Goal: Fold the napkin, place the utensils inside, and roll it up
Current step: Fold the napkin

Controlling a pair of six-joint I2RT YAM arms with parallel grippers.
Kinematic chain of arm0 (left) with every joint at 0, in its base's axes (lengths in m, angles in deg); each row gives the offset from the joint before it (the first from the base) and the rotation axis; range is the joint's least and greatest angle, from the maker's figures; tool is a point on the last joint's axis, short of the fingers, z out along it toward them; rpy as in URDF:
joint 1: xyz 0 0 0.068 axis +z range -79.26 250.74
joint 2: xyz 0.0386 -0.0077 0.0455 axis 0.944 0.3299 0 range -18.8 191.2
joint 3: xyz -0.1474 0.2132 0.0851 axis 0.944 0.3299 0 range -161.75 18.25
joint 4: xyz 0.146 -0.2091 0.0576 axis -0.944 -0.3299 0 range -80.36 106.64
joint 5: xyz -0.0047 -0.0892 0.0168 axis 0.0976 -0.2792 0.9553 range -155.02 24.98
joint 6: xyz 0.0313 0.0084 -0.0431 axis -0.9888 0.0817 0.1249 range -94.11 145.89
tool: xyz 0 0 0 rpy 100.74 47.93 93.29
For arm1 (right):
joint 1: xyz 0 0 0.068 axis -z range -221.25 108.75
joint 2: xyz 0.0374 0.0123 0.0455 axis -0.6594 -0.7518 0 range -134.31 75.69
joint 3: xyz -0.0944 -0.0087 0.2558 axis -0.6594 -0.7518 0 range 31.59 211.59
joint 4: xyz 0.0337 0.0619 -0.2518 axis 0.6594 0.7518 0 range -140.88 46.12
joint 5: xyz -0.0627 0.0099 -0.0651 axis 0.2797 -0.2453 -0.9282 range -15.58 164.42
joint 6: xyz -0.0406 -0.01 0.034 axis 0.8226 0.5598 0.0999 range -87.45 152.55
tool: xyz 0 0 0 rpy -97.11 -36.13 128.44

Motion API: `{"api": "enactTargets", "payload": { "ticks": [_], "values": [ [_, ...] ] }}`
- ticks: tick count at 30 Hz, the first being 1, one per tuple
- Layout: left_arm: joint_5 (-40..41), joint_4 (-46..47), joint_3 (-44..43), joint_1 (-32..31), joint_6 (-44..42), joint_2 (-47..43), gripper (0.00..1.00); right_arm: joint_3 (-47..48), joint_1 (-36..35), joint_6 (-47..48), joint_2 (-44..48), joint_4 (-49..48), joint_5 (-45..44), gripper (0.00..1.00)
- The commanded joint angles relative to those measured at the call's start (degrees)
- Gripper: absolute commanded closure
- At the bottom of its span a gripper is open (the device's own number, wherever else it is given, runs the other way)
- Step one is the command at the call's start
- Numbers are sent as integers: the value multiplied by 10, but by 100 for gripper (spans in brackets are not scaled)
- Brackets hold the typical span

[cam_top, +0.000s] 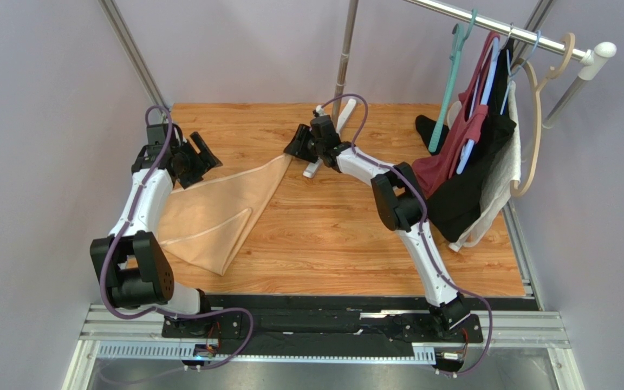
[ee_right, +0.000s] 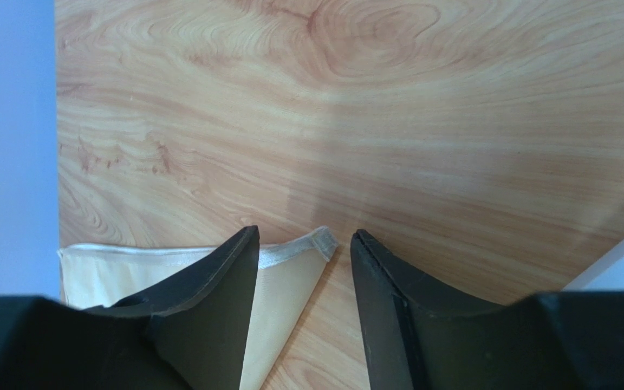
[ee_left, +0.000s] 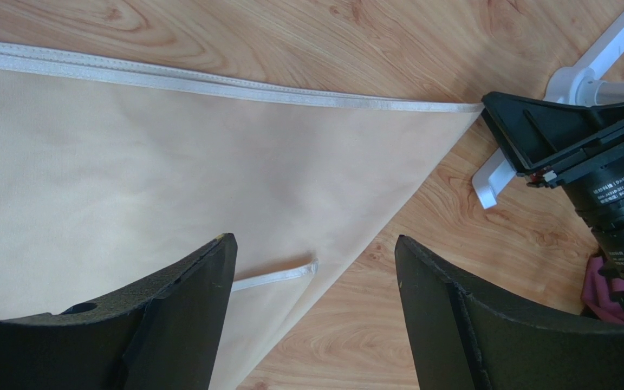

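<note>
The peach-tan napkin [cam_top: 218, 207] lies folded into a triangle on the left half of the wooden table, with its white-hemmed top edge [ee_left: 209, 81] running toward the right point. My left gripper [cam_top: 203, 154] hovers open over the napkin's upper left part; in the left wrist view its gripper [ee_left: 315, 240] frames a small inner folded corner [ee_left: 307, 268]. My right gripper [cam_top: 297, 142] stands open at the napkin's right point. In the right wrist view that gripper [ee_right: 303, 236] has the hemmed napkin tip [ee_right: 319, 242] lying between the jaws, touched by neither. The utensils are out of view.
The white foot [cam_top: 315, 166] of the metal pole [cam_top: 344, 57] stands just behind the right gripper, and shows in the left wrist view [ee_left: 494, 179]. Dark red, black and white garments [cam_top: 474, 162] hang at the right. The table's left edge [ee_right: 56, 162] meets a wall.
</note>
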Motion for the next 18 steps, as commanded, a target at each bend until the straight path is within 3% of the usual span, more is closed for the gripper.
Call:
{"api": "enactTargets", "payload": {
  "ticks": [1,7,18],
  "values": [
    [-17,17,0,1,5,-16,19,-50,2,-16,10,-1,18,45],
    [-22,17,1,1,6,-17,19,-91,3,-36,21,-39,26,44],
    [-28,18,1,1,7,-20,19,-49,1,-29,2,26,3,57]
  ]
}}
